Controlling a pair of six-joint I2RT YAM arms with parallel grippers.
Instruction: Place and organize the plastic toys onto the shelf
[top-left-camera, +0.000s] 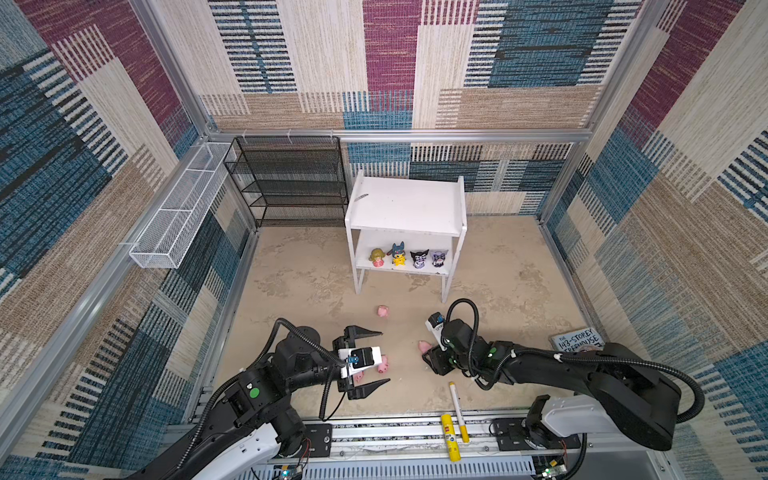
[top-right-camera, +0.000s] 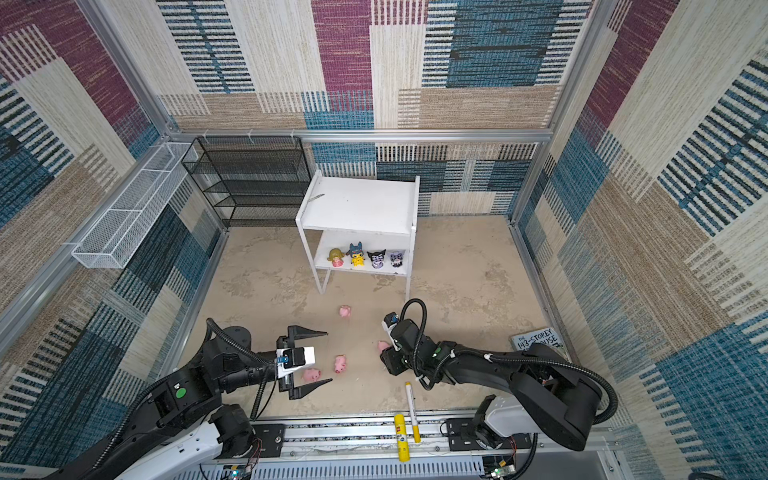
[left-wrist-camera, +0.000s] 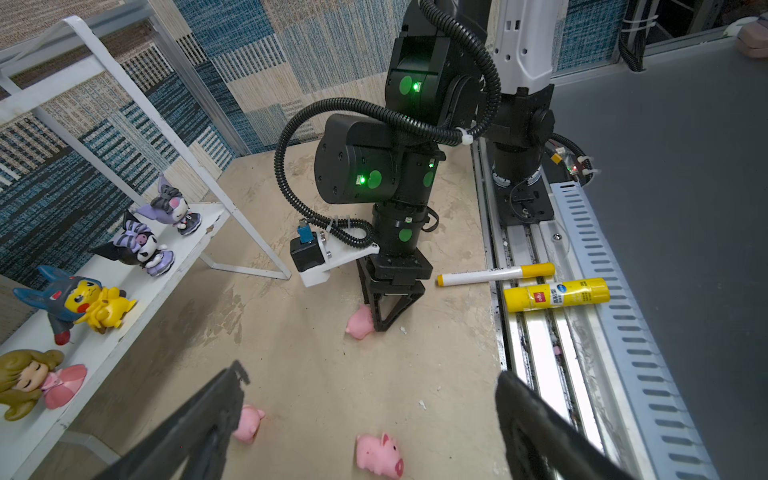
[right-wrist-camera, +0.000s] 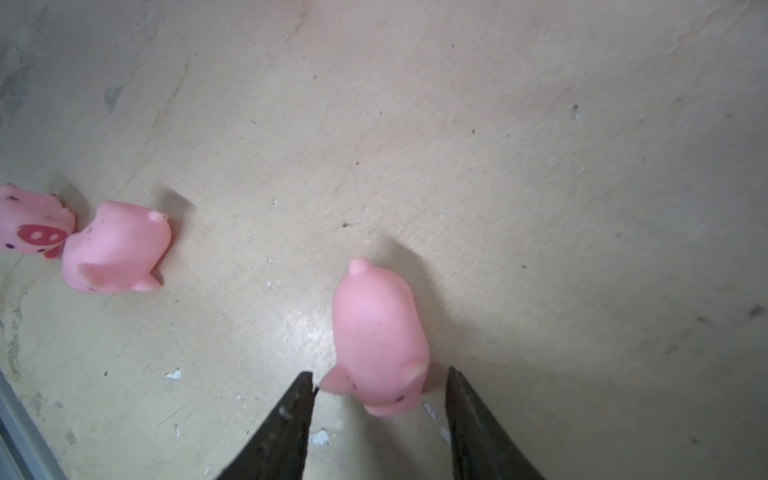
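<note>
Pink pigs (top-right-camera: 345, 311) (top-right-camera: 382, 345) (top-right-camera: 340, 364) (top-right-camera: 311, 375): four
Black-and-purple big-eared figures (top-right-camera: 376, 259) (top-right-camera: 397, 258): two
Yellow figure with blue hood (top-right-camera: 356, 254): one
Blond doll (top-right-camera: 336, 257): one
Shelf (top-right-camera: 357, 203): one
Black mesh rack (top-right-camera: 249, 178): one
Wire basket (top-right-camera: 124, 224): one
Marker (top-right-camera: 411, 409): one
Yellow tube (top-right-camera: 401, 440): one

The white two-tier shelf (top-left-camera: 405, 205) stands at the back, its lower board holding four upright toys in a row: blond pink doll (top-left-camera: 377, 257), yellow figure in a blue hood (top-left-camera: 398, 254), dark big-eared figure (top-left-camera: 419, 259), paler purple big-eared figure (top-left-camera: 438, 258). Four pink pigs lie on the floor in front: a lone pig (top-left-camera: 382, 311) nearest the shelf, a right-hand pig (top-left-camera: 424, 345), a middle pig (top-right-camera: 340, 364), and just beside it a left-hand pig (top-right-camera: 311, 375)
</note>
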